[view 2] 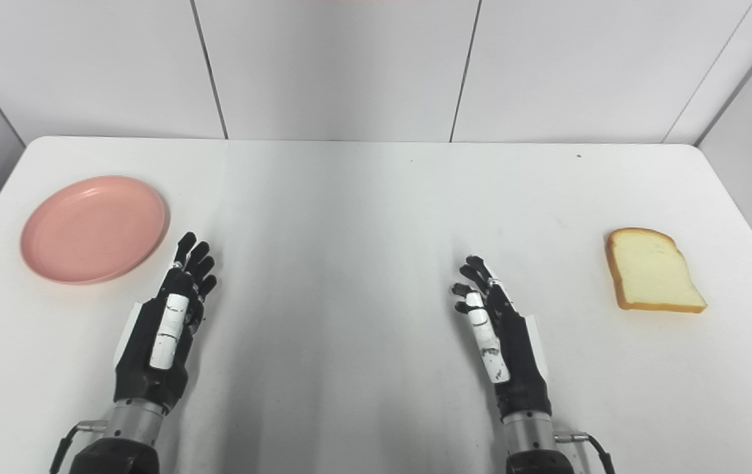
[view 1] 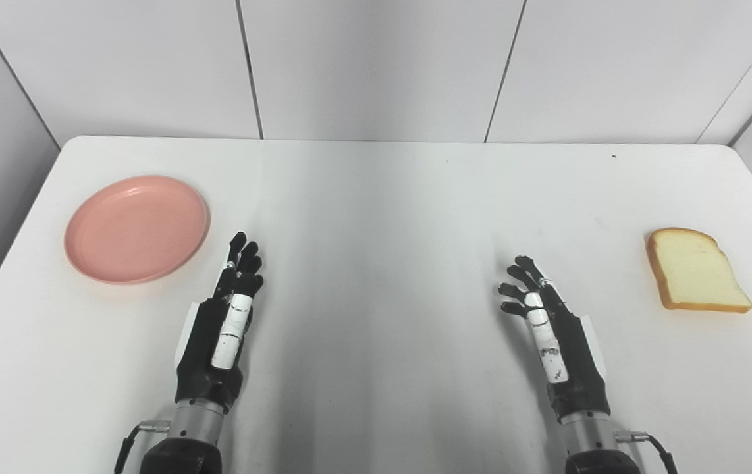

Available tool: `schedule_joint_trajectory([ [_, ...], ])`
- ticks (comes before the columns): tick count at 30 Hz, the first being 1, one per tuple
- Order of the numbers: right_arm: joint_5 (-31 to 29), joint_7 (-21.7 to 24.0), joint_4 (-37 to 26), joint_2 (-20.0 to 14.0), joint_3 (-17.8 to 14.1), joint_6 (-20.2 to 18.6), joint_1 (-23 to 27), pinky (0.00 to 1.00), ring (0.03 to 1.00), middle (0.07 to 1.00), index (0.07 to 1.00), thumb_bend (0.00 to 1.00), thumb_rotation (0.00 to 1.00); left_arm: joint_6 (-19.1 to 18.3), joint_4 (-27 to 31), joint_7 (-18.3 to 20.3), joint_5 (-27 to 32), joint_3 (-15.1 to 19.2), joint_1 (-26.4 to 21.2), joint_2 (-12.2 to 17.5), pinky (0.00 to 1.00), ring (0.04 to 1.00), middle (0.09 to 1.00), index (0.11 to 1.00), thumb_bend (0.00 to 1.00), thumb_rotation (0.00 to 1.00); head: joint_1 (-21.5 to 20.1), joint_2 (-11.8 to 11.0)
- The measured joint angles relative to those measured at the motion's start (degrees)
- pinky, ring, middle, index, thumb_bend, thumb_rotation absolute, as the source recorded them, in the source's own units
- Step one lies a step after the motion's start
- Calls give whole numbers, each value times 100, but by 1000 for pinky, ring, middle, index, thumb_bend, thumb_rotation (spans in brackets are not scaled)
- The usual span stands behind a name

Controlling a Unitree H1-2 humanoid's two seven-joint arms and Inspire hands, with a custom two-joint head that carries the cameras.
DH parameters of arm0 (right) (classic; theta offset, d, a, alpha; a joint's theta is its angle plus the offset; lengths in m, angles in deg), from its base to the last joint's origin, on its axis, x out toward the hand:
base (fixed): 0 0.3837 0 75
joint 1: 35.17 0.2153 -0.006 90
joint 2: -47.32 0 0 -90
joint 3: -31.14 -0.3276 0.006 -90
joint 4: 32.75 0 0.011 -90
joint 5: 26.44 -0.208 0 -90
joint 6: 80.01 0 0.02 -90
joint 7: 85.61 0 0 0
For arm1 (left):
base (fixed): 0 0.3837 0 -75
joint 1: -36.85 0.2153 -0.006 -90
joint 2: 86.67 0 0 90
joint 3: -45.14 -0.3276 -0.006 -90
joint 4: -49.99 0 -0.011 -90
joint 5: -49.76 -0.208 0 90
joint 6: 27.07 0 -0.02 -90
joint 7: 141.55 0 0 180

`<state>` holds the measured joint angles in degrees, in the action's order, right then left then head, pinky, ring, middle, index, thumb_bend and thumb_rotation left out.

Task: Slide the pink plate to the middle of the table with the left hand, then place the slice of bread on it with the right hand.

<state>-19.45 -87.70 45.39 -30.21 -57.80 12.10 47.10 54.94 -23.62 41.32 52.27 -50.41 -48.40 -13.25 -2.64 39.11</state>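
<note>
A white table (view 1: pixel 376 197) fills most of the scene, with pale wall panels (view 1: pixel 376 66) standing behind its far edge. The pink plate (view 1: pixel 137 228) sits on the left side of the table, nearer the far edge than the near edge, and it carries nothing. The slice of bread (view 1: pixel 695 270) lies flat on the far right side, well apart from the plate, its rounded crust end pointing toward the far edge.

The 2 hands come up from the near edge, each over the table and clear of both things. The left hand (view 1: pixel 228 316) is just to the right of the plate's near rim, close to it but not touching; its fingers (view 1: pixel 244 257) are stretched out and slightly apart, pointing toward the far edge, and it holds nothing. The right hand (view 1: pixel 547 322) is right of the table's middle, well apart from the bread; its fingers (view 1: pixel 517 280) are spread and lightly curled (tips leaning toward the left), and it also holds nothing.

The middle of the table between the hands shows only a soft grey shading on the white surface.
</note>
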Motion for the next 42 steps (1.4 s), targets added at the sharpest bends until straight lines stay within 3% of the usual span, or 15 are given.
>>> schedule_joint_trajectory([
  [13,20,-4,179,-39,0,167,53,740,797,867,874,671,964,105,-158,2,-114,-30,-10,9,995,1000,1000,1000,744,869,9,-193],
  [18,35,-9,256,-36,4,270,68,735,796,866,875,645,965,172,-277,4,-124,-30,-11,10,999,1000,1000,1000,750,872,17,-237],
  [25,221,-79,347,-32,19,597,19,835,881,913,904,655,997,344,-271,21,-99,-31,16,-16,1000,1000,1000,1000,766,857,44,-272],
  [30,143,-86,511,-48,9,999,14,888,916,951,944,744,1000,731,-326,-9,-97,1,70,-140,1000,1000,1000,1000,775,881,132,-308],
  [36,-113,-35,610,-203,-11,1422,15,916,923,957,955,722,993,977,-529,-70,-137,-30,95,-246,1000,1000,1000,1000,758,876,571,-501],
  [38,-281,32,636,-270,-32,1495,15,929,930,959,959,711,988,1095,-601,-100,-247,-81,142,-295,1000,1000,1000,1000,744,884,1017,-815],
  [40,-409,77,671,-314,-38,1564,18,935,934,961,962,705,991,1264,-761,-105,-326,-148,150,-329,1000,1000,1000,1000,740,889,1020,-817],
  [41,-479,120,699,-327,-43,1653,23,938,935,961,962,698,997,1370,-873,-109,-365,-178,149,-340,998,1000,1000,1000,742,895,1176,-991],
  [42,-509,146,743,-333,-45,1721,29,939,937,961,961,694,999,1426,-966,-119,-392,-201,148,-349,995,1000,1000,1000,744,897,1178,-993],
])
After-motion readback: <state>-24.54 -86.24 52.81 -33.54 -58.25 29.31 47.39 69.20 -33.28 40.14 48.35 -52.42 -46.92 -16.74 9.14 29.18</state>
